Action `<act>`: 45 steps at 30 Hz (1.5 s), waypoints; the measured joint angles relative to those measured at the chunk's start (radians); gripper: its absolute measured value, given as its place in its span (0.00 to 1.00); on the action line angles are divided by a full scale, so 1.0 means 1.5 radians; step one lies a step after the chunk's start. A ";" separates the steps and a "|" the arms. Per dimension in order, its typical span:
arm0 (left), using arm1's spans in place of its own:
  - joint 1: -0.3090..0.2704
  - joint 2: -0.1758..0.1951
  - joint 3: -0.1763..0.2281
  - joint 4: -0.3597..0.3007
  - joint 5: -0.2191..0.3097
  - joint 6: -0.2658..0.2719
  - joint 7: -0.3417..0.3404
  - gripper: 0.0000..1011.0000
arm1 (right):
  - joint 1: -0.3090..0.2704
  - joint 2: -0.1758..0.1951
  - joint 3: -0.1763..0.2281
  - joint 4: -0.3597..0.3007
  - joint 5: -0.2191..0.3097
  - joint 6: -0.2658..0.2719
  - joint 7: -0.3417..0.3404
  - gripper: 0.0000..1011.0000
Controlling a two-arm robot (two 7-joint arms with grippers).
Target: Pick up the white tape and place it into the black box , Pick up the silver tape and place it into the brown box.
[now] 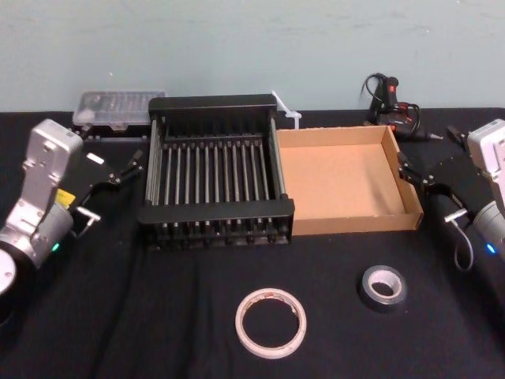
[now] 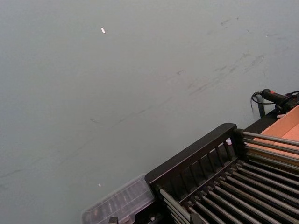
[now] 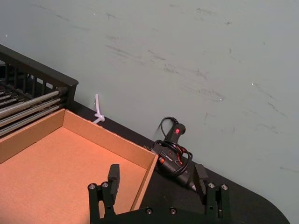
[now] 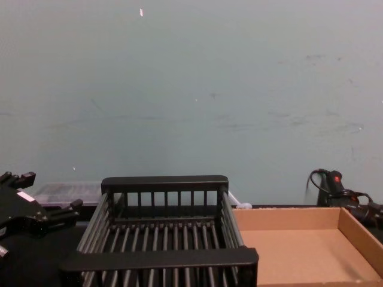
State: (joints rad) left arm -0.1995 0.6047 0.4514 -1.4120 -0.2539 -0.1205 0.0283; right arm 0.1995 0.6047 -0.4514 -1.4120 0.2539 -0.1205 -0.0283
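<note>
The white tape (image 1: 271,322), a large thin ring, lies flat on the black cloth near the table's front. To its right lies the smaller silver tape (image 1: 383,287). Behind them the black box (image 1: 217,215) and the brown box (image 1: 347,180) stand side by side, touching, and both are empty. My left gripper (image 1: 126,167) hovers open just left of the black box, far from both tapes. My right gripper (image 1: 412,170) stands open at the brown box's right wall. In the right wrist view its fingers (image 3: 113,175) are spread wide over the brown box's (image 3: 56,172) corner.
A clear plastic bit case (image 1: 118,106) sits at the back left behind the black box. At the back right lies a black glue gun (image 1: 390,99) with its cable. A small white piece (image 1: 286,110) stands behind the two boxes. The wall runs close behind the table.
</note>
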 joint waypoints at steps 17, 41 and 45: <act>0.000 0.000 0.000 0.000 0.000 0.000 0.000 0.99 | 0.000 0.000 0.000 0.000 0.000 0.000 0.000 0.99; 0.000 0.000 0.000 0.000 0.000 0.000 0.000 0.99 | 0.000 0.000 0.000 0.000 0.000 0.000 0.000 0.99; 0.000 0.000 0.000 0.000 0.000 0.000 0.000 0.99 | 0.000 0.000 0.000 0.000 0.000 0.000 0.000 0.99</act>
State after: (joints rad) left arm -0.1995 0.6047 0.4514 -1.4120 -0.2539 -0.1206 0.0283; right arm 0.1995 0.6047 -0.4514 -1.4120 0.2539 -0.1205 -0.0283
